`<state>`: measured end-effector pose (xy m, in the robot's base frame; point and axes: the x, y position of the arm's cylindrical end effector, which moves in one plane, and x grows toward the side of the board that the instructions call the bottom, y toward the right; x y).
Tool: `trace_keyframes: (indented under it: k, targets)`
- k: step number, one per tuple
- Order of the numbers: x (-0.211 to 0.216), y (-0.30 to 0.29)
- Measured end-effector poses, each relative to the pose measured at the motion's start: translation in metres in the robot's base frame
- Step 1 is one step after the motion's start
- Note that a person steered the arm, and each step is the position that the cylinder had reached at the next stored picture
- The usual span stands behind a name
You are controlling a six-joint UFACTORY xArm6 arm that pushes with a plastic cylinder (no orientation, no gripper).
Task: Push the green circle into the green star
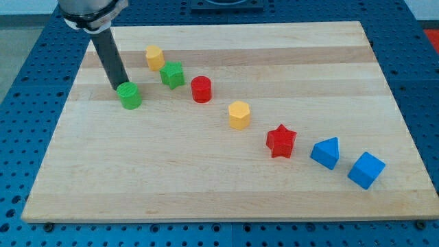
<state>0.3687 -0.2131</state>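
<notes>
Wooden worktop (206,185) on a blue perforated base, eight blocks in a diagonal from far left to near right. No pincer on this rig, so nothing to read as apart or clamped; just a dark rod. My tip (119,89) touches the far-left edge of the green circle (129,95). Green star (172,74) lies right of the circle and slightly farther, near but apart. Tip sits opposite-ish the star, though a bit too far back; push likely needs to run right and slightly far. Count: two green, yellow heart, yellow hexagon (154,57) (239,114), red cylinder (201,89), red star (280,140), two blue (326,152) (365,169).
</notes>
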Motion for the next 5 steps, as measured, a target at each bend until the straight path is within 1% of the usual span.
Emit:
trace_keyframes:
  k: [1, 2, 3, 4, 5]
  targets:
    - [0.0, -0.016]
    - [0.015, -0.036]
    - [0.041, -0.016]
    - [0.04, 0.017]
    - [0.02, 0.06]
